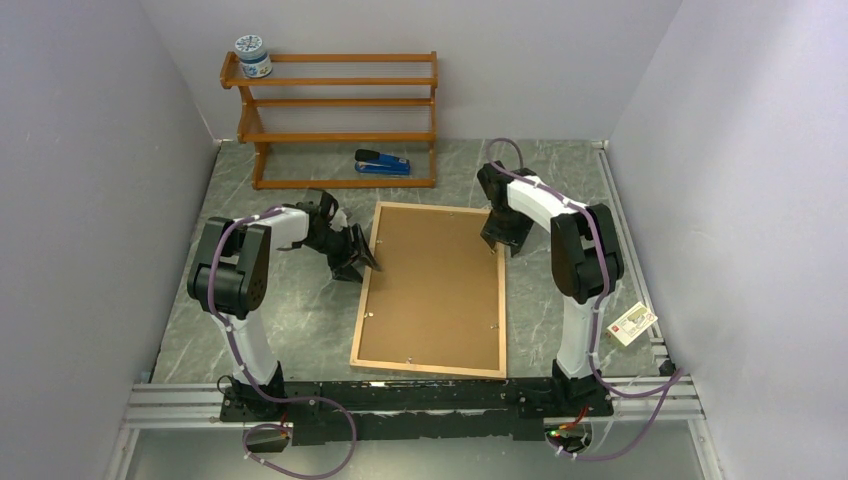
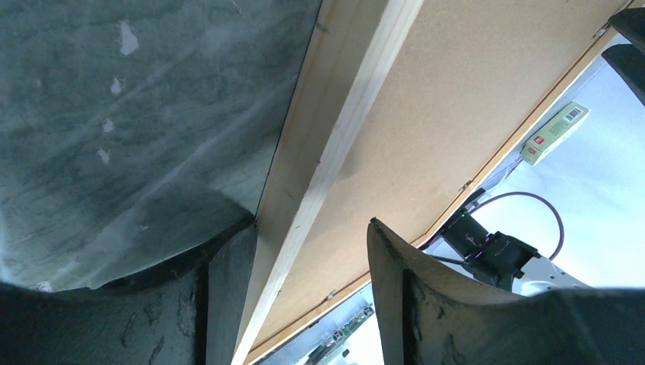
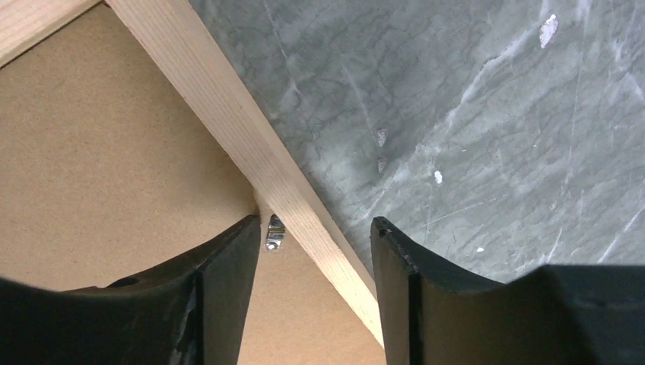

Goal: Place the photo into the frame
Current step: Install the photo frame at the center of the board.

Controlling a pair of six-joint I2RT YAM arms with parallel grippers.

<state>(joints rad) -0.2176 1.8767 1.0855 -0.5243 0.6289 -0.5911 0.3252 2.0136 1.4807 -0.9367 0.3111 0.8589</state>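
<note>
frame (image 1: pixel 362 300) lies face down mid-counter (image 1: pixel 290 330), brown backing board (image 1: pixel 435 285) up and seated inside the moulding. photo isn't visible in any view, so it may be under the board, can't confirm. Looks like both arms are set up to grab the side rails, probably to lift or turn the frame. To do it cleanly, close both sides together, pinch only the wood and not the board edge, and keep the frame level so nothing slides inside. The right side should stay clear of the small metal turn clip (image 3: pixel 274 234) by its inner finger. left gripper (image 1: pixel 360 262) is near the middle of the left rail: jaws wide apart, straddling the rail, one finger outside on the counter side and one over the board, holding nothing. right gripper (image 1: pixel 497 240) is near the far-right corner: same, spread across the right rail, not clamped, empty.
</note>
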